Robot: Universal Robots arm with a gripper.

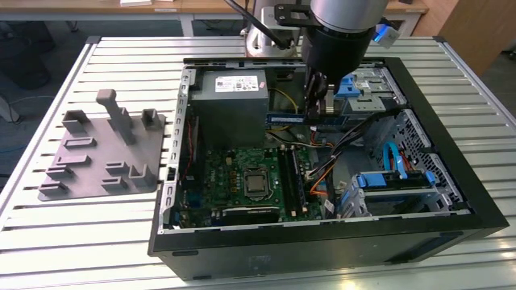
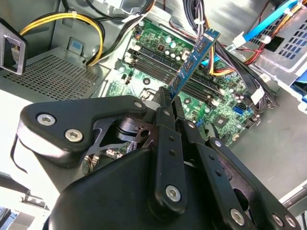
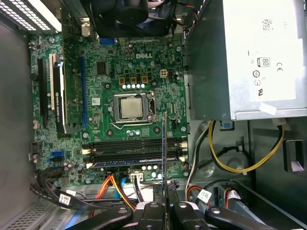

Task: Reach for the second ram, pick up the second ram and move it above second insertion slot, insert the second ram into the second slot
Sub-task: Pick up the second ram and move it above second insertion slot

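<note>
My gripper (image 1: 316,113) is shut on the second ram (image 1: 287,119), a thin blue board that I hold level above the open computer case. In the second wrist view the ram (image 2: 194,60) sticks out from between the fingers (image 2: 163,112), hanging clear over the motherboard. The first wrist view shows the ram (image 3: 164,153) edge-on as a thin line crossing the row of long memory slots (image 3: 134,146). It stands across the slots and well above them, touching none. One slot (image 3: 136,162) near the cables appears to hold a stick.
The grey power supply (image 1: 232,96) sits beside the gripper inside the case. Yellow cables (image 3: 240,165), orange and black wire bundles (image 1: 339,151) and blue drive brackets (image 1: 391,180) crowd the space nearby. The bare processor (image 3: 132,106) lies beyond the slots. A grey fixture plate (image 1: 105,151) rests on the slatted table.
</note>
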